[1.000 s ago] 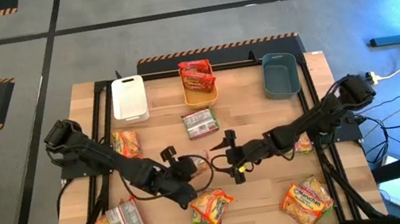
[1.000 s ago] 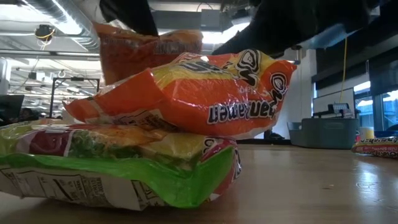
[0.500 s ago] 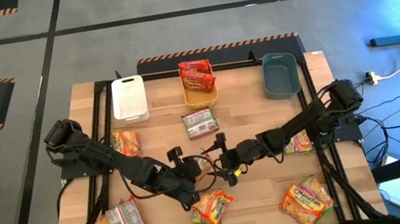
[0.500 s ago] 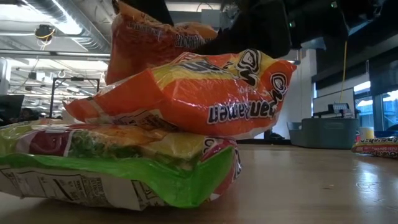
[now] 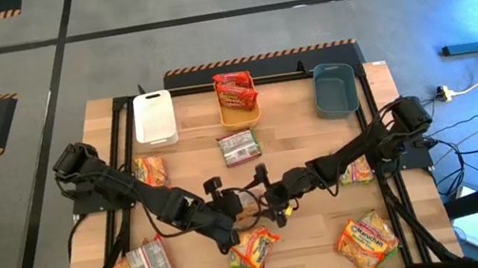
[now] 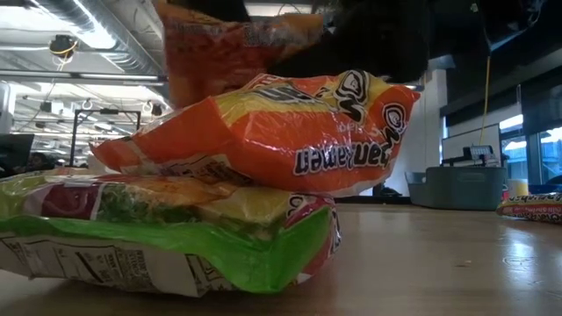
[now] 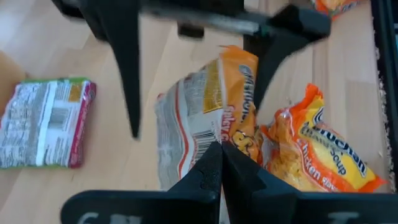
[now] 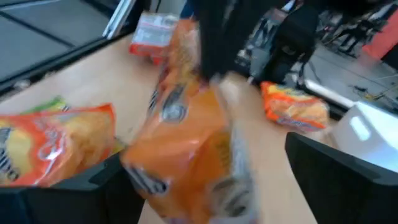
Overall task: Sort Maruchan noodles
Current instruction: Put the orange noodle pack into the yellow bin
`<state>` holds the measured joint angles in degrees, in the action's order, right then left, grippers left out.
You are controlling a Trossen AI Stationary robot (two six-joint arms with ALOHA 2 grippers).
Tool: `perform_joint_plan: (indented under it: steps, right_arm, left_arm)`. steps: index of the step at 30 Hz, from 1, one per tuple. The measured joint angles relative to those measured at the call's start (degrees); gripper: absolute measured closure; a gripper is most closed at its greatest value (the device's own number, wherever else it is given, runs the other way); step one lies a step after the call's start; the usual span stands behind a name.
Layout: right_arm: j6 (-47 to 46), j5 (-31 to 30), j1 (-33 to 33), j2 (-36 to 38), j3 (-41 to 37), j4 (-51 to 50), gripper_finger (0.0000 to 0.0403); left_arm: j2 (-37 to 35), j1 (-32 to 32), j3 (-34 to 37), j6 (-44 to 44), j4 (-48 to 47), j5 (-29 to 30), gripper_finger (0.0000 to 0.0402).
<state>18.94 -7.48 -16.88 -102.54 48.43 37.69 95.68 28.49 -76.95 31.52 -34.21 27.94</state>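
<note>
A lifted Maruchan packet (image 5: pixel 251 199), orange front and silvery-white back, sits between my two grippers over the table's middle. My left gripper (image 5: pixel 237 204) is shut on it. My right gripper (image 5: pixel 269 200) is open, with one finger on each side of the packet (image 8: pixel 186 149); I cannot tell whether they touch it. An orange packet (image 6: pixel 255 132) lies on a green-yellow one (image 6: pixel 167 228) at the near edge. Further packets lie flat: (image 5: pixel 239 146), (image 5: pixel 151 172), (image 5: pixel 147 264), (image 5: pixel 366 239), (image 5: pixel 356 171). A red packet (image 5: pixel 233 85) is in the orange bin. My left gripper pinches the packet's end edge (image 7: pixel 214 138) between its two shut fingers, where the white back meets the orange front. The packet is lifted clear of the table and reaches out from the fingertips toward the right gripper.
The white bin (image 5: pixel 154 119), orange bin (image 5: pixel 239 107) and grey-blue bin (image 5: pixel 335 88) stand in a row at the far edge. A black frame (image 5: pixel 376 131) runs along the table's sides. A flat packet lies between the bins and the grippers.
My right gripper has moved toward the table's left until its open fingers stand around the packet. My left gripper, shut on the packet throughout, has carried it toward the table's right and a little higher.
</note>
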Motion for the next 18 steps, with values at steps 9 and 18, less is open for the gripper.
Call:
perform_joint_plan:
  steps: [9,18]
  right_arm:
    - [-2.1,1.0,0.0,-0.4,0.0,-0.2,0.0172]
    - [-2.2,-2.1,0.0,0.2,0.0,-2.7,0.0298]
  left_arm:
    - [0.0,-0.4,0.0,-0.9,0.9,3.1,0.0401]
    - [-0.2,-0.3,0.0,-1.2,0.3,5.8,0.0377]
